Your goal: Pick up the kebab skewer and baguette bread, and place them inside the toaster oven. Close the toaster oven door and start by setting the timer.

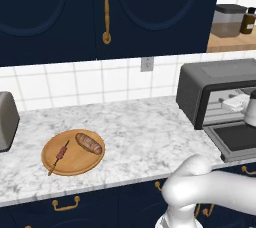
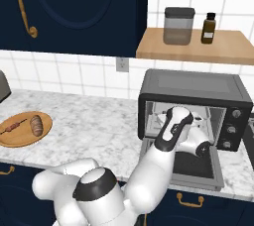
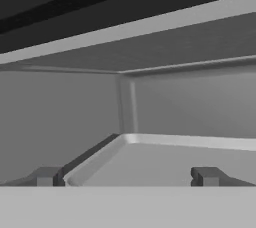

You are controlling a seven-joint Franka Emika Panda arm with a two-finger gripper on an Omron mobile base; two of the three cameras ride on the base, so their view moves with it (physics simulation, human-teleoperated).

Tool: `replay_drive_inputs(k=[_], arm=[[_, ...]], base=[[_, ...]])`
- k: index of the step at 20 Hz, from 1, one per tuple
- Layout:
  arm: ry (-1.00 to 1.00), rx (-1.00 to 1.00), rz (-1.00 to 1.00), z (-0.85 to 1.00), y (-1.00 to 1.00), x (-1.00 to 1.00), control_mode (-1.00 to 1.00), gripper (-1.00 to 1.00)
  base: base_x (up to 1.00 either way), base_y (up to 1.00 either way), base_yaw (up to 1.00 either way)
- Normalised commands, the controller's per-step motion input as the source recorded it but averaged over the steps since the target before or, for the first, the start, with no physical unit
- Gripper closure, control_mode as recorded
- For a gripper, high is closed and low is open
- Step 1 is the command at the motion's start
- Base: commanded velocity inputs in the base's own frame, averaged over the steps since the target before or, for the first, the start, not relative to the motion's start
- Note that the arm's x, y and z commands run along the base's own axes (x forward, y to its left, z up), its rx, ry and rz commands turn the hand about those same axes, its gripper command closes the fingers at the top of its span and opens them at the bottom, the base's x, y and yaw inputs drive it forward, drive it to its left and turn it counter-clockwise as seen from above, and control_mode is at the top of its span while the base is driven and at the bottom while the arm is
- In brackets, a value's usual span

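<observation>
right base view: labelled brown bottle (image 2: 209, 28)

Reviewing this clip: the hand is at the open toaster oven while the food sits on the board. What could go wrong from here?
1. The open gripper is inside the toaster oven empty; kebab skewer and baguette bread lie on the round board, so nothing is loaded.
2. Pulling out, the arm may clip the lowered toaster oven door.

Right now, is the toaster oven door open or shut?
Open. The toaster oven door lies folded down flat in front of the toaster oven, and the arm reaches into the exposed cavity.
</observation>
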Motion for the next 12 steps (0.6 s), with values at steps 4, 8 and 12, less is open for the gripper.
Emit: replay_drive_inputs(k=[4, 8, 12], arm=[[0.0, 0.01, 0.0, -0.26, 0.0, 0.52, -1.0, -1.0], [0.0, 0.0, 0.0, -0.37, 0.0, 0.41, -1.0, -1.0], [0.0, 0.0, 0.0, -0.27, 0.0, 0.36, -1.0, -1.0]], base=[[0.0, 0.0, 0.0], [0.0, 0.0, 0.0], [0.0, 0.0, 0.0]])
